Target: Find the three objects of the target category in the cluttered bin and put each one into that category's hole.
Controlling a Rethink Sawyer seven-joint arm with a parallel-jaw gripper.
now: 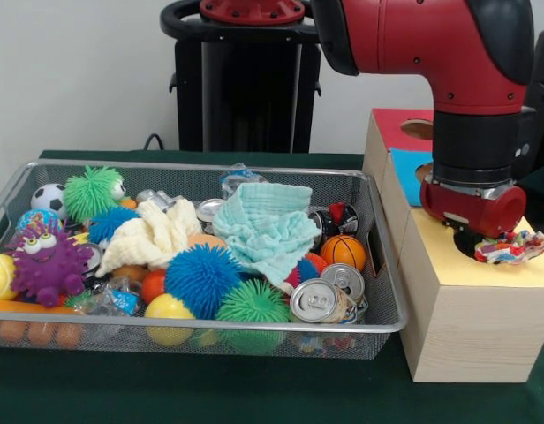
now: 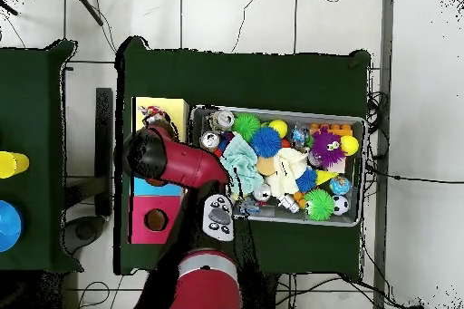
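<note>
My gripper (image 1: 480,235) hangs low over the yellow-topped wooden box (image 1: 484,300), right above its dark round hole (image 1: 469,246). A white fabric bundle with red, blue and yellow patches (image 1: 513,247) lies at the hole's right edge, just under the gripper; whether it is held cannot be seen. In the overhead view the bundle (image 2: 154,111) shows on the yellow box top (image 2: 174,111), beside the arm (image 2: 177,162). The wire mesh bin (image 1: 192,331) sits left of the box, full of toys. No other such bundle shows in it.
The bin holds spiky rubber balls (image 1: 201,278), a mint cloth (image 1: 268,225), a pale yellow cloth (image 1: 153,234), cans (image 1: 318,300), a purple monster toy (image 1: 47,263) and small balls. A blue-topped box (image 1: 404,168) and a red-topped box (image 1: 400,128) stand behind the yellow one.
</note>
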